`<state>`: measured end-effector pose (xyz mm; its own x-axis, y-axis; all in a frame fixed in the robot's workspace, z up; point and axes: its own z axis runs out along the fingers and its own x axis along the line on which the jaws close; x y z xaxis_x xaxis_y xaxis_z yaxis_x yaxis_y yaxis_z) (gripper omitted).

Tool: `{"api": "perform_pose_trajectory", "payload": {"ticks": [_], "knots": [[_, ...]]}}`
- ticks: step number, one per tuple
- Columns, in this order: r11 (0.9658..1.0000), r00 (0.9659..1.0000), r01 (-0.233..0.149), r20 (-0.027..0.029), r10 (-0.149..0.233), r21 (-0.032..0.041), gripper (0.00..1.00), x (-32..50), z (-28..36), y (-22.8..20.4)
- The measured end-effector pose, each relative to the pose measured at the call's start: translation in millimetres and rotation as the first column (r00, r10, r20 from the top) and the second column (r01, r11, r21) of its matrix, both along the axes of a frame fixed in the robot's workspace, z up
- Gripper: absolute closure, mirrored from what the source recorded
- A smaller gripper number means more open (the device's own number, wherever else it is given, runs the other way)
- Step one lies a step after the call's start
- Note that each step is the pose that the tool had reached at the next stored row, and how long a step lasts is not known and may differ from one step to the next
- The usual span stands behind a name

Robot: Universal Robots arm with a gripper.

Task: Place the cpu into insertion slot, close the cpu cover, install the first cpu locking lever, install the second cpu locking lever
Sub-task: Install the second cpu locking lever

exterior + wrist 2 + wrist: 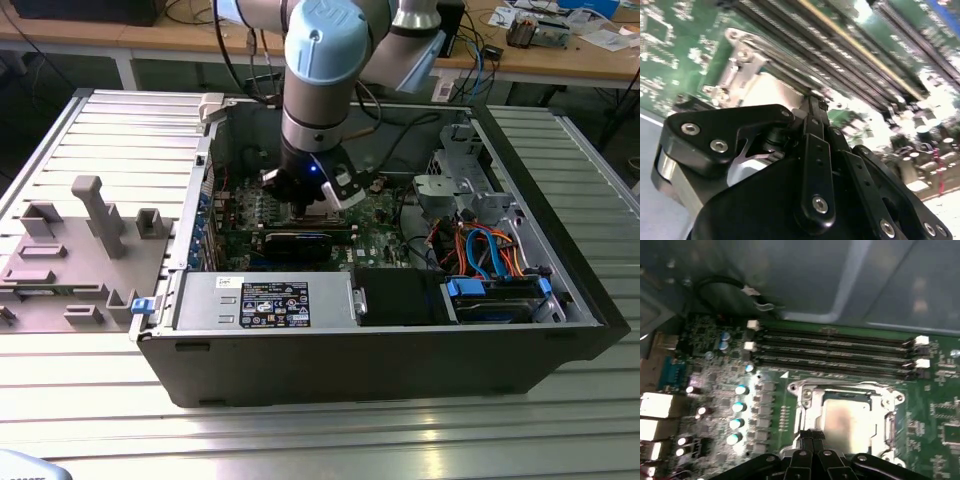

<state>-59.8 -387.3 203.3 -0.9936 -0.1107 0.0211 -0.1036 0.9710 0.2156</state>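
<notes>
A robot arm's pincer is lowered into an open computer case, its fingers drawn together at the edge of the insertion slot. The cpu is seated inside, framed by the cpu cover, beside long memory slots.

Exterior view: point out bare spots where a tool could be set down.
The ribbed metal table is bare in front of the computer case and along the exterior view's right. Inside the case it is crowded: arm, gripper, cables. The grey fixture tray occupies the exterior view's left.
</notes>
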Motion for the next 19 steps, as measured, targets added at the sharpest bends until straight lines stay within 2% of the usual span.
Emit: {"api": "perform_pose_trajectory", "payload": {"ticks": [3,4,5,6,8,10,11,14,16,18,19], "knots": [[1.0000,1.0000,0.000,-0.0038,0.000,-0.0001,0.89,10.6,0.0,7.0],[1.0000,1.0000,0.000,-0.0070,0.000,-0.0002,0.89,18.0,0.0,11.5],[1.0000,1.0000,0.000,-0.0073,0.000,-0.0013,0.89,22.0,0.0,14.5],[1.0000,1.0000,0.000,-0.0075,0.000,-0.0047,0.89,23.8,0.3,15.8],[0.9998,1.0000,0.000,-0.0077,0.000,-0.0215,0.89,25.4,3.4,17.7],[0.9991,1.0000,0.000,-0.0078,0.000,-0.0424,0.89,26.1,8.3,19.0],[0.9981,1.0000,0.000,-0.0078,0.000,-0.0612,0.89,26.3,11.2,19.6],[0.9954,1.0000,0.000,-0.0077,-0.001,-0.0954,0.89,26.5,17.7,21.3],[0.9938,1.0000,0.000,-0.0078,-0.001,-0.1110,0.89,26.5,21.6,22.2],[0.9900,1.0000,0.000,-0.0078,-0.001,-0.1413,0.89,26.5,26.6,23.7],[0.9881,1.0000,0.000,-0.0078,-0.001,-0.1535,0.89,26.5,27.6,24.4]]}}
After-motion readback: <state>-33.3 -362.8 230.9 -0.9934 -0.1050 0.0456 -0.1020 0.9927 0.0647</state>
